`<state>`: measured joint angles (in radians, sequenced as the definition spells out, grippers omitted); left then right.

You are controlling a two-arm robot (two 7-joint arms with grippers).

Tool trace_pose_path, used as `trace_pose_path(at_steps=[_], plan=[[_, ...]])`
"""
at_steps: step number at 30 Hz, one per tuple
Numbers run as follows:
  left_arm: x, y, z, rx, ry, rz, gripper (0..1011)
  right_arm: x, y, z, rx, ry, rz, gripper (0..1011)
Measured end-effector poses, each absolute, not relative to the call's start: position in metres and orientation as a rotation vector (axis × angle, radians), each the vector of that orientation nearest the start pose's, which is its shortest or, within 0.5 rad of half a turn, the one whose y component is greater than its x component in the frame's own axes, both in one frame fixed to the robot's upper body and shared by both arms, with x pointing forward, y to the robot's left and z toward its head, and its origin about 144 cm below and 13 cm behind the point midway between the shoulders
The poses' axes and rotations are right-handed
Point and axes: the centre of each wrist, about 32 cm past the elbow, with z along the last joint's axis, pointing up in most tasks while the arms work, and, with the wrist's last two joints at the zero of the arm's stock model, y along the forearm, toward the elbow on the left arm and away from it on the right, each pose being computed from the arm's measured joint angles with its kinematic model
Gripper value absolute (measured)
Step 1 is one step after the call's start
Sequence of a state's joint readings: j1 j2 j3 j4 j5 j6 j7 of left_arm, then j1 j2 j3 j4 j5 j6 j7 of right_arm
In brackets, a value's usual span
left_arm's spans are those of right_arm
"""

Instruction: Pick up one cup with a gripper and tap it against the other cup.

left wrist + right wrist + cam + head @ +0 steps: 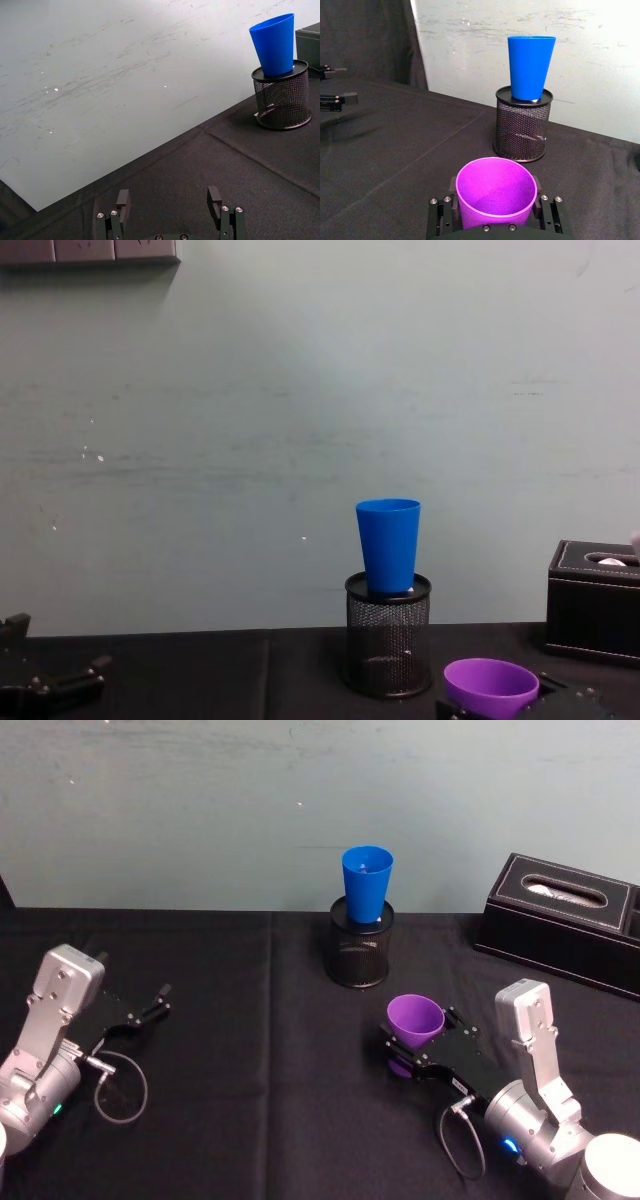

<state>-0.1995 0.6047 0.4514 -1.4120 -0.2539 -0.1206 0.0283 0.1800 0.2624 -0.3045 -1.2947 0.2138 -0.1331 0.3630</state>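
- Head view: the right gripper (pixel 418 1042) has its fingers pinching the purple cup (pixel 416 1018), low over the black counter (pixel 260 1050). Farther back, the blue cup (pixel 367 885) stands upright on an upturned mesh holder (pixel 361 955), with a tissue box (pixel 565 915) off to the right.
- Left wrist view: the left gripper (pixel 170 205) is parked with its fingers spread wide, well apart from the blue cup.
- Right wrist view: you can see into the purple cup's open mouth, with a finger on each side.
- Chest view: side-on, the blue cup's base rests on the holder's flat top.

Office-like test bench: black-clothed table (pixel 250 1020), mesh pen holder (pixel 360 956), leather tissue box (pixel 560 925), scuffed pale wall (pixel 200 810).
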Motion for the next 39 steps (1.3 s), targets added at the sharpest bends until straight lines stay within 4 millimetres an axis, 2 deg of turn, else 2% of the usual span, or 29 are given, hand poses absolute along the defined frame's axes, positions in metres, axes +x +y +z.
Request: trace_pose_path(at_steps=[8, 26, 39], plan=[[0.4886, 0.3097, 1.1398, 0.304, -0.285, 1.248, 1011, 0.4965, -0.2360, 1.1059, -0.096, -0.034, -0.980, 999], [0.4886, 0.3097, 1.1398, 0.304, -0.285, 1.248, 1011, 0.4964, -0.2362, 1.1059, -0.087, -0.043, -0.980, 1003], [0.4886, 0.3097, 1.1398, 0.304, -0.285, 1.248, 1011, 0.4965, -0.2383, 1.1047, -0.015, -0.075, -0.974, 1003]])
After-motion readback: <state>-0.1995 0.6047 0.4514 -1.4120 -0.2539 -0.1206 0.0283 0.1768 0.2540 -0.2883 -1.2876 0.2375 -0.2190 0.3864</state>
